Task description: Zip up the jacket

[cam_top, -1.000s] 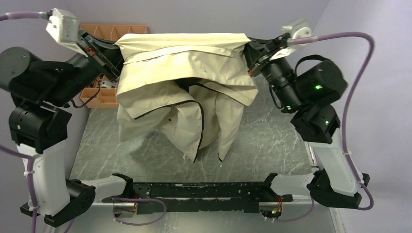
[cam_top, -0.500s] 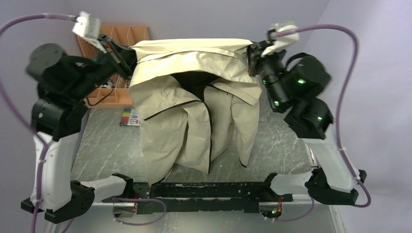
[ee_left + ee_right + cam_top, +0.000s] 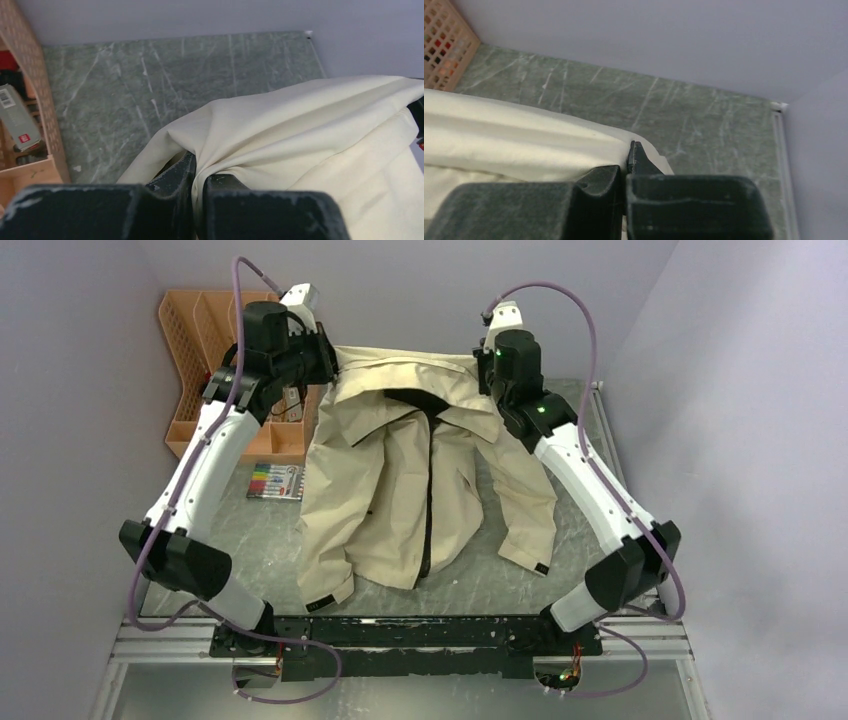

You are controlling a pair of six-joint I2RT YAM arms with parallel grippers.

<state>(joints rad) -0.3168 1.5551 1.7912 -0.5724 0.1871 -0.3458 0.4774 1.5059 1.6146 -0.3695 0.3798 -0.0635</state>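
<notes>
1. We are holding the jacket (image 3: 380, 500) by both shoulders and lowering it onto the table (image 3: 590, 470), front up, with the collar toward the far wall.
2. Our left gripper (image 3: 197, 187) is pinching a fold of cream cloth tight, and our right gripper (image 3: 625, 172) is clamping the other shoulder.
3. We are gripping wide apart, we judge, so the zipper (image 3: 430, 490) will lie straight, ready for closing.
</notes>
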